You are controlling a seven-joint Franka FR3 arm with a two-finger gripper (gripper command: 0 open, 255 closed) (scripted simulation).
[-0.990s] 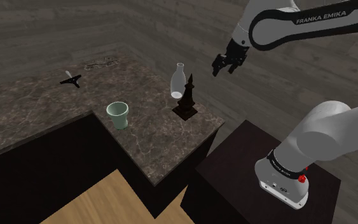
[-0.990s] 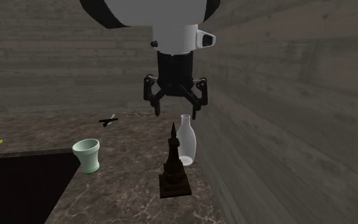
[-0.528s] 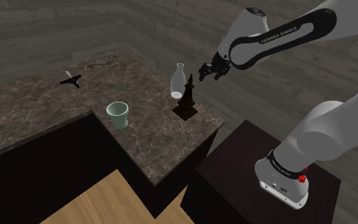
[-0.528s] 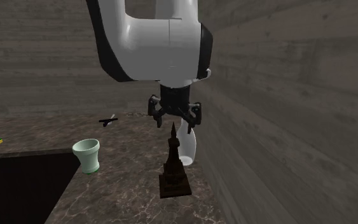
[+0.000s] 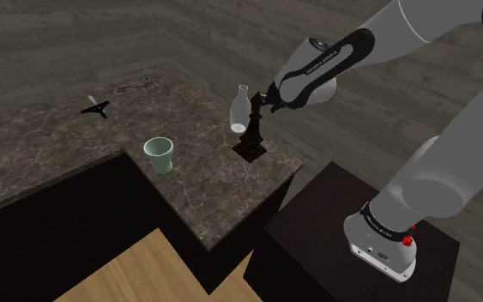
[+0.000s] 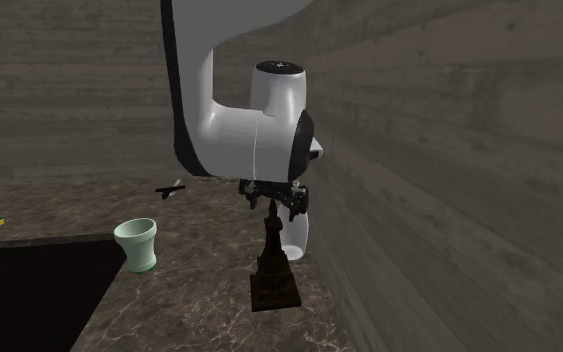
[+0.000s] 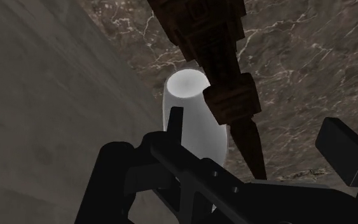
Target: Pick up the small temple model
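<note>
Hovering at the spire of the dark temple model [image 5: 251, 139], the gripper [image 5: 262, 101] is released, fingers [image 7: 344, 145] apart around the tip; closing and lifting are not yet done.

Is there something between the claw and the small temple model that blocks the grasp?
Nothing visible does. The open claw is at the spire of the temple model, one finger on each side. A white bottle stands close beside the model.

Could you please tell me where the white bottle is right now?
In the shoulder view, the white bottle stands on the marbled counter, close beside the dark temple model, just to its upper left.
</note>
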